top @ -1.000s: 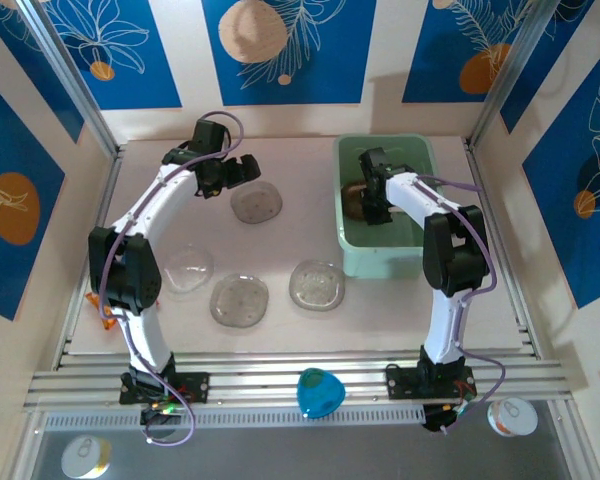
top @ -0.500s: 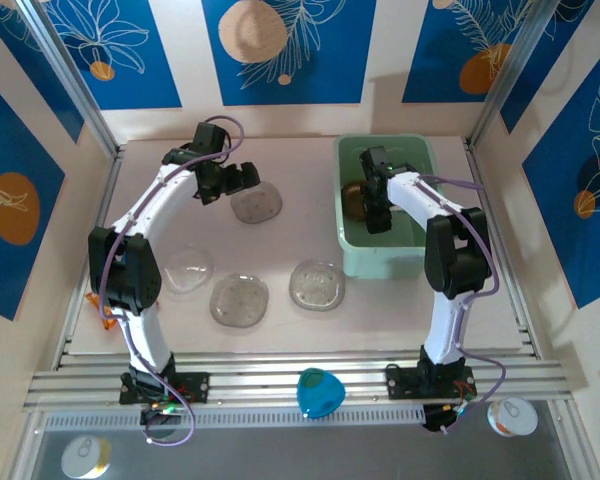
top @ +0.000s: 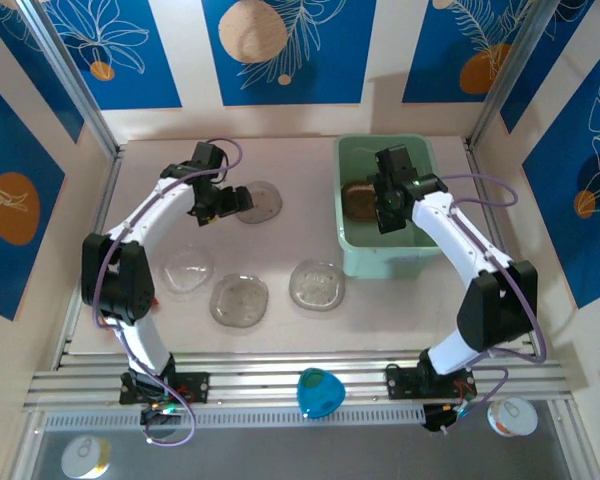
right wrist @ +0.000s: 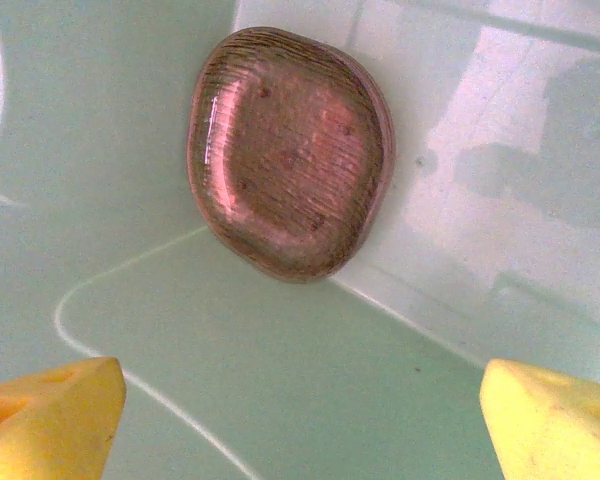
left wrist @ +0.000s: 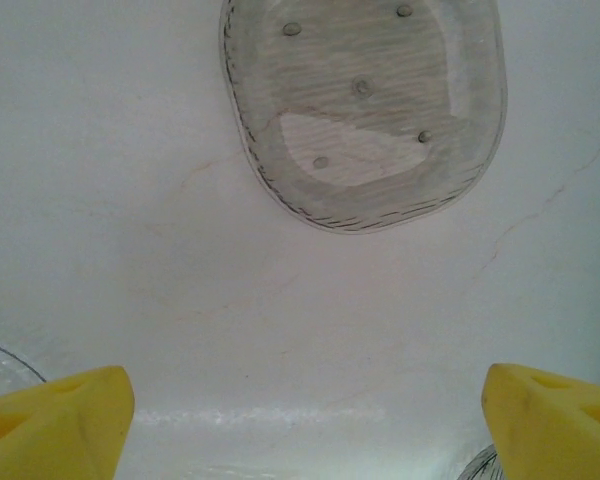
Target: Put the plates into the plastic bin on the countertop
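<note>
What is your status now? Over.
Left gripper open near clear plate. Right gripper open above brownish plate in bin. Nothing in the way.

Readable text: none that I can make out on my feeds.
Wall panels (top: pixel 290 50): blue leaf-and-circle art, no lettering I can read.
Clear plate (left wrist: pixel 365 105): ribbing and small dots only.
Brown plate (right wrist: pixel 290 150): ribbing and small dots only.
Near-left disc (top: pixel 84 456), Near-right disc (top: pixel 511 416): markings too small for me to read.
</note>
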You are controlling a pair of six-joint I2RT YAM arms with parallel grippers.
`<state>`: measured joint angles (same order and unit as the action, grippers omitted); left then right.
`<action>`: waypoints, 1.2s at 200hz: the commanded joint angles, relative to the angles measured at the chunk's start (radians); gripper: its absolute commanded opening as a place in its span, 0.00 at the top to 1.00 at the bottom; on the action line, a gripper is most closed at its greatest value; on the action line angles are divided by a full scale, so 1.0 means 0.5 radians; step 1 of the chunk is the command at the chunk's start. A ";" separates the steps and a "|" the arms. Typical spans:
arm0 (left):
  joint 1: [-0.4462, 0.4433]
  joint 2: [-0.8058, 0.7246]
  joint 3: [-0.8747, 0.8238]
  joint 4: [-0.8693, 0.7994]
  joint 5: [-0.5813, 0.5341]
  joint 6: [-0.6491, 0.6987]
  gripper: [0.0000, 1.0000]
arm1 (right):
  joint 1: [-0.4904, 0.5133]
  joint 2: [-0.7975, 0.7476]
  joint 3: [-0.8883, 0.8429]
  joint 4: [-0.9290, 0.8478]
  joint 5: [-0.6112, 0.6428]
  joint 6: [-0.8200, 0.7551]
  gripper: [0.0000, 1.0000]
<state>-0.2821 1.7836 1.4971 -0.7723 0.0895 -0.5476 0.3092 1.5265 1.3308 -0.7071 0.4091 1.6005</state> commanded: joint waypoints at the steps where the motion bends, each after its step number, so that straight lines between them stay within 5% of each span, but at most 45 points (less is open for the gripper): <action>1: 0.027 -0.046 -0.079 0.117 0.000 0.017 0.13 | 0.029 -0.158 -0.050 -0.083 0.111 -0.163 0.08; 125: 0.087 0.626 0.290 0.256 -0.030 0.077 0.33 | 0.093 -0.924 -0.426 -0.373 0.239 -0.152 0.27; 240: 0.098 0.964 0.658 0.105 -0.151 0.074 0.54 | 0.072 -0.938 -0.416 -0.302 0.232 -0.233 0.33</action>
<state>-0.2459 2.2444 1.7985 -0.6754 0.0322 -0.5209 0.3477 1.0580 1.1133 -0.8597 0.4957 1.5009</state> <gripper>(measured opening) 0.471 0.675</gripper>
